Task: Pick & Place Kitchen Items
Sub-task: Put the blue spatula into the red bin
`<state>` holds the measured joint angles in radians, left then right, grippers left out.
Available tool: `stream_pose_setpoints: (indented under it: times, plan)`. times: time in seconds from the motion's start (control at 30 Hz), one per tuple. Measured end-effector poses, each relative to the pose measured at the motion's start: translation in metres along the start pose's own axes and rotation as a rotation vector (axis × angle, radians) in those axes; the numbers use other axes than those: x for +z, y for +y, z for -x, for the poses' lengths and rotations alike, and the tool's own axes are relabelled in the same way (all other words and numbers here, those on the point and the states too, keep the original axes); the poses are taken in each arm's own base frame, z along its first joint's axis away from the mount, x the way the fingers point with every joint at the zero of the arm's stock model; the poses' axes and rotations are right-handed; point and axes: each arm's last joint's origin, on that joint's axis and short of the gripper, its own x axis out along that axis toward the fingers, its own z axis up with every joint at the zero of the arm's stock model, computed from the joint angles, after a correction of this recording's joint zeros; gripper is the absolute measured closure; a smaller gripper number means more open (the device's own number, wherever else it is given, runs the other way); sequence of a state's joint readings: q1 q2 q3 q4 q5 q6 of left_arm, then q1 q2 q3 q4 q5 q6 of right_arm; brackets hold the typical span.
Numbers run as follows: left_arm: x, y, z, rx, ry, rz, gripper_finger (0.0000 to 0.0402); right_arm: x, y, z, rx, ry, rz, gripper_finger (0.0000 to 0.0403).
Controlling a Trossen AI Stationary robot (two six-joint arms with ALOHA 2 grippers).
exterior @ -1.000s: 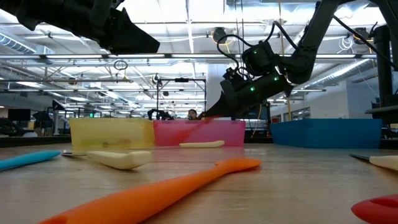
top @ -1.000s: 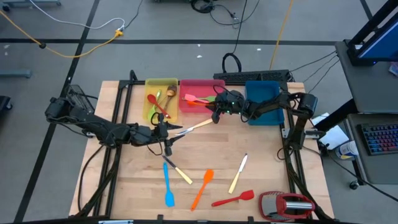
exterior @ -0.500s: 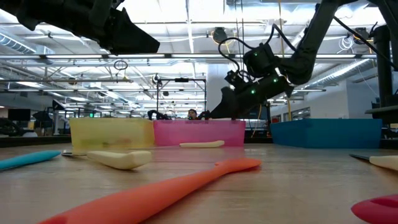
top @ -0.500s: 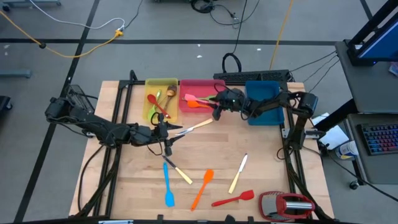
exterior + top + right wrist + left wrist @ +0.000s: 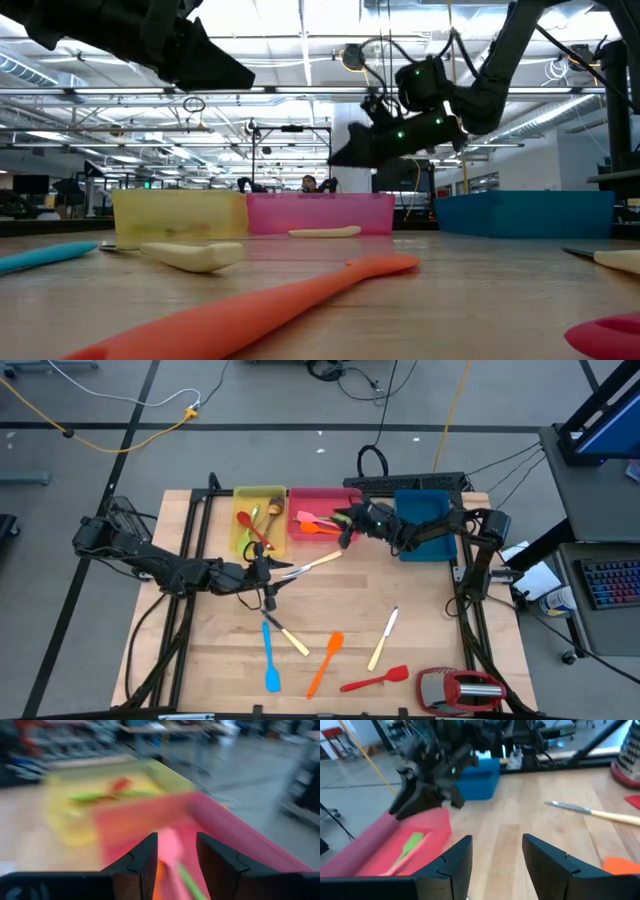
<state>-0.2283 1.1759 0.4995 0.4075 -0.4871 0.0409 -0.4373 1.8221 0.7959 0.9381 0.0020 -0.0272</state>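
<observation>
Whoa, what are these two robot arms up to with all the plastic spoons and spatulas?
They are sorting kitchen utensils into coloured trays. The right gripper hangs open and empty above the pink tray, which holds pink, orange and green spatulas. The left gripper waits open over the table near a cream-handled knife. The yellow tray holds a few utensils too. Several remain loose on the table, among them a blue spatula and an orange spatula.

Open wood between cream knife (image 5: 315, 563) near left gripper (image 5: 268, 574) and cluster of knife (image 5: 287, 635), blue spatula (image 5: 270, 660), orange spatula (image 5: 326, 662); right gripper (image 5: 343, 526), fingers parted, above pink tray (image 5: 296, 537); red gadget (image 5: 460, 689) blocking near right corner
</observation>
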Motion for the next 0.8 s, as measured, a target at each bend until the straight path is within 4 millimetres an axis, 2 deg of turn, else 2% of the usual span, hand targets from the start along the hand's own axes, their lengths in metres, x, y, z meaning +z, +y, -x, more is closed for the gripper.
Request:
stream_pose_setpoints:
  times: [0.23, 0.53, 0.8]
  plan:
    - [-0.005, -0.004, 0.0, -0.112, 0.056, 0.144, 0.0227, 0.011, 0.039, 0.003, 0.229, -0.121, 0.091, 0.0275]
    - [-0.005, -0.011, 0.003, -0.2, 0.085, 0.355, 0.0227, 0.011, 0.079, 0.01, 0.345, -0.125, 0.098, 0.0277]
    - [-0.007, -0.025, 0.011, -0.263, 0.112, 0.393, 0.0227, 0.01, 0.108, 0.018, 0.429, -0.132, 0.117, 0.028]
